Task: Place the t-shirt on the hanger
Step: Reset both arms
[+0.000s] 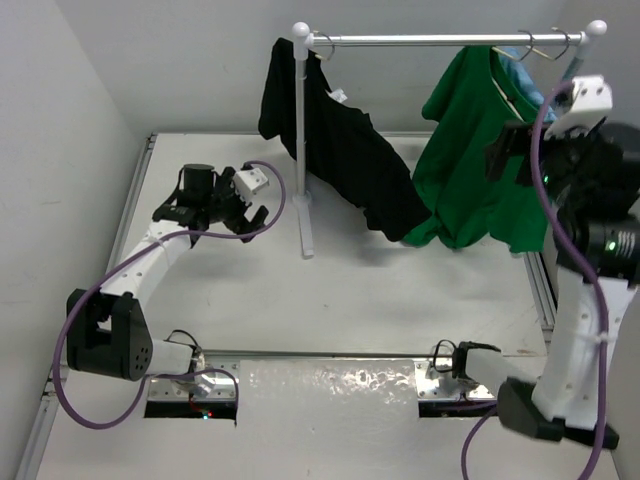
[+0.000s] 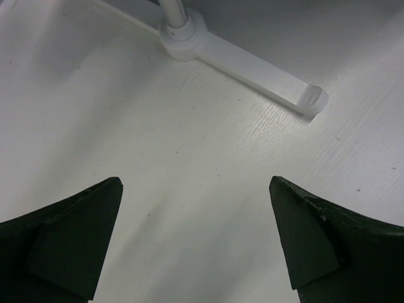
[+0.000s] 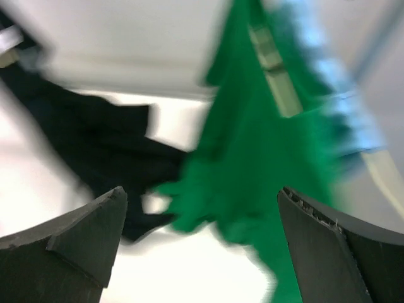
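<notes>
The green t-shirt (image 1: 470, 160) hangs from the rail at the right, its hem touching the table. In the blurred right wrist view the t-shirt (image 3: 252, 164) fills the middle, with a cream strip of the hanger (image 3: 274, 72) showing at its neck. My right gripper (image 1: 510, 150) is raised beside the shirt's right edge; its jaws stand wide apart and empty (image 3: 201, 208). My left gripper (image 1: 235, 215) hovers low over the table at the left, open and empty (image 2: 196, 208), pointing toward the rack's foot.
A white rack with a metal rail (image 1: 440, 40) stands on a post and foot (image 1: 305, 235), the foot also in the left wrist view (image 2: 252, 66). A black garment (image 1: 340, 150) hangs at its left. A light-blue garment (image 1: 530, 85) hangs behind the green one.
</notes>
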Action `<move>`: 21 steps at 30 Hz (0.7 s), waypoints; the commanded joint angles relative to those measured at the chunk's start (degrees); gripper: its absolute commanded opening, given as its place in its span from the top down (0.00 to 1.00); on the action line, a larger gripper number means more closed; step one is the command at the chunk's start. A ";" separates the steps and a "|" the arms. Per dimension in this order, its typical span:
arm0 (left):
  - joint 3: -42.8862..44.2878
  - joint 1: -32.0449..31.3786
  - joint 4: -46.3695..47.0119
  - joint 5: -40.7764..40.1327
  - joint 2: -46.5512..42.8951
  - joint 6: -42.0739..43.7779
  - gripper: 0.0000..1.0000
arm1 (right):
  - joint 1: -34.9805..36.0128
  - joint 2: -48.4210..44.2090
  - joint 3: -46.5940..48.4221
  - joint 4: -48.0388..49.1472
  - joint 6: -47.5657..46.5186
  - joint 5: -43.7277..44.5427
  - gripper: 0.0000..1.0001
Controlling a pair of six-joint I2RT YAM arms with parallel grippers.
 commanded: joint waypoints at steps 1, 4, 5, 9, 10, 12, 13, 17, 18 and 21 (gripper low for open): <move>-1.20 1.26 2.96 -2.41 -1.12 -3.06 0.01 | -0.28 -7.25 -13.04 11.77 7.17 -18.02 0.01; -2.43 2.84 4.97 -5.91 -1.82 -5.87 0.03 | -0.19 -13.67 -27.90 21.11 10.96 -26.59 0.01; -3.05 3.37 5.94 -6.71 -2.09 -6.75 0.03 | -0.19 -14.73 -30.72 21.38 11.23 -22.07 0.01; -7.78 7.14 12.34 -11.63 -3.32 -12.28 0.04 | -0.28 -17.64 -49.67 22.70 13.24 -11.74 0.01; -8.50 7.85 13.23 -13.47 -3.49 -12.82 0.04 | -0.19 -17.55 -53.04 23.75 13.86 -12.35 0.01; -10.78 10.03 14.99 -15.23 -3.76 -13.78 0.04 | -0.19 -17.11 -62.71 29.62 16.58 -16.03 0.01; -11.57 10.57 17.00 -16.03 -4.02 -14.83 0.04 | -0.19 -16.85 -66.05 32.00 17.72 -16.74 0.01; -17.63 11.99 24.13 -18.32 -5.51 -17.30 0.04 | -0.10 -15.36 -77.66 41.92 20.63 -14.38 0.01; -20.43 12.07 25.62 -18.49 -6.30 -18.00 0.04 | -0.10 -14.92 -81.34 43.52 20.63 -13.68 0.01; -25.28 12.16 32.38 -17.44 -7.45 -19.06 0.04 | -0.10 -13.33 -87.42 47.57 19.67 -8.51 0.01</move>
